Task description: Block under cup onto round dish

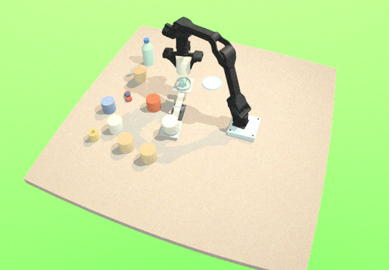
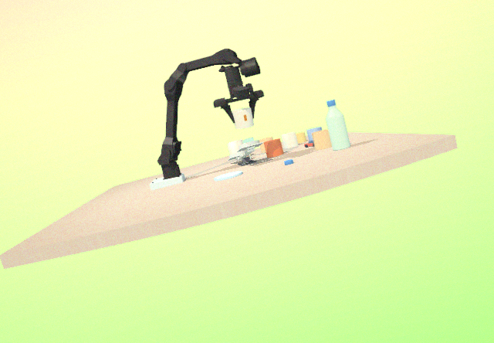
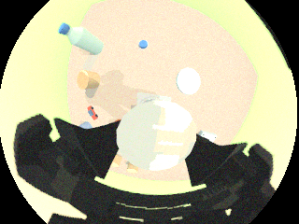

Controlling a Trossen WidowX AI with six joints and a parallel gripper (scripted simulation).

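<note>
Block, small pale-green cube [image 1: 182, 84]: exposed on the far pan of the small grey balance [image 1: 179, 103], beside the round white dish [image 1: 211, 83]. White cylindrical cup [image 1: 183, 65]: held aloft above that pan by the black parallel-jaw gripper [image 1: 182, 60], jaws clamped wide on its sides. Second white cup [image 1: 169, 124]: standing on the near pan. Risk: carrying the held cup over the dish, or jolting the balance so the second cup shifts.

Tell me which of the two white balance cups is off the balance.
The cup clamped in the hand, high above the far pan. The other cup stands on the near pan.
</note>
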